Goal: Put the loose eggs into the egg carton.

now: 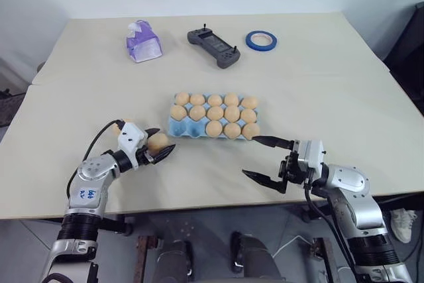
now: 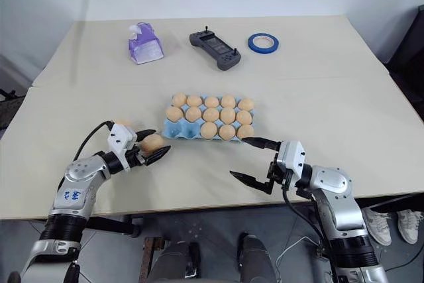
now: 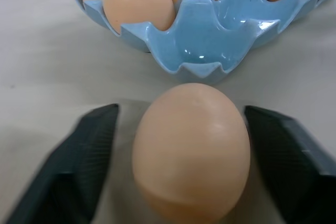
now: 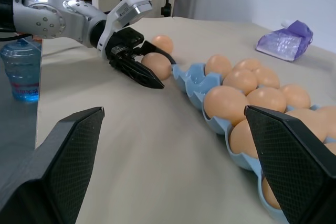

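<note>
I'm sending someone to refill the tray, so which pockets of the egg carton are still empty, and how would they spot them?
Find the light-blue egg carton in the middle of the table, holding rows of tan eggs. Go to its near left corner, the one facing the left gripper, which is closing around an egg. That pocket and the one to its right show bare blue; the others hold eggs.

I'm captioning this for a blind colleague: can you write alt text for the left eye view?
The left tool is closing around a tan egg beside the empty near-left pocket of a blue egg carton. The right tool hangs open at the carton's near-right corner, on a beige table.
</note>
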`<action>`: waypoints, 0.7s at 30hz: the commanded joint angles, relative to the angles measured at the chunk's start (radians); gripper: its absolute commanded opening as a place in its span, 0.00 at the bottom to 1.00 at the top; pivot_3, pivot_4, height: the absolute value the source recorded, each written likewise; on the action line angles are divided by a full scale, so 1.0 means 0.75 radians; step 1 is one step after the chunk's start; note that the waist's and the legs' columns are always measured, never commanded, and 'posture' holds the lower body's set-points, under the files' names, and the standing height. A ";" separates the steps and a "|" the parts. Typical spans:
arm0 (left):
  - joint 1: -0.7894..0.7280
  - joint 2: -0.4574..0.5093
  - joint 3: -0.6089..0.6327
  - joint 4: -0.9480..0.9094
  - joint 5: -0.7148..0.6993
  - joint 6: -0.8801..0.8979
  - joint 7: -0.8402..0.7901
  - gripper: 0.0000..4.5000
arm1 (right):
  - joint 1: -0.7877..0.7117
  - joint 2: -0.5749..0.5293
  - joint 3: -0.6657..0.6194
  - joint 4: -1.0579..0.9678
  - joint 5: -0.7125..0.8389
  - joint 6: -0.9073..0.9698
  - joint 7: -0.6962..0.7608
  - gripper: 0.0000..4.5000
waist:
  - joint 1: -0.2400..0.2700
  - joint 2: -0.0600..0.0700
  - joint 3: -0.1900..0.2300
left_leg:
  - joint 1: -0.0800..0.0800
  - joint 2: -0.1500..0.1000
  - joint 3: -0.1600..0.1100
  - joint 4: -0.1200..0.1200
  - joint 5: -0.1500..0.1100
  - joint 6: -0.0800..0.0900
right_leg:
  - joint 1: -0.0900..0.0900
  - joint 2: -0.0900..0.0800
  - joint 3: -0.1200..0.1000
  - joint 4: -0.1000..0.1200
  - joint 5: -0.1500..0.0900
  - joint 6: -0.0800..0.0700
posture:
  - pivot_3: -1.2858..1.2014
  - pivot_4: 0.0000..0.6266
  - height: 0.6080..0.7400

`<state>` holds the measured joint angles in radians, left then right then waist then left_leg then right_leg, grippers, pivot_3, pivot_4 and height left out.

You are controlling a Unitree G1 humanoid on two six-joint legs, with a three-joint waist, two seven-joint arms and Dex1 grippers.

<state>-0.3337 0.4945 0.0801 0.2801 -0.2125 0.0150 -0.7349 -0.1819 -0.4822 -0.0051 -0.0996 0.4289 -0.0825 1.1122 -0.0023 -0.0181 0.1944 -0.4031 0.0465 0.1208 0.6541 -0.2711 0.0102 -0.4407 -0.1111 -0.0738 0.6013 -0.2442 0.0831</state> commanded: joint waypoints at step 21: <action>-0.523 -0.203 -0.171 0.286 0.051 -0.015 -0.050 0.62 | 0.034 -0.016 -0.020 -0.091 -0.012 -0.004 -0.125 1.00 | -0.001 -0.001 0.000 | -0.002 0.000 -0.001 0.010 0.003 0.007 | 0.005 0.012 0.000 -0.003 0.006 0.002 | 0.52 0.24 1.00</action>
<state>-0.7073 0.3426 -0.0588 0.4784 -0.1895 0.0404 -0.7881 -0.1648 -0.4952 -0.0056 -0.1168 0.4102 -0.0796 1.0324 -0.0029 -0.0187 0.1944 -0.4050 0.0470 0.1202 0.6619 -0.2693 0.0147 -0.4376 -0.1011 -0.0739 0.5989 -0.2400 0.0840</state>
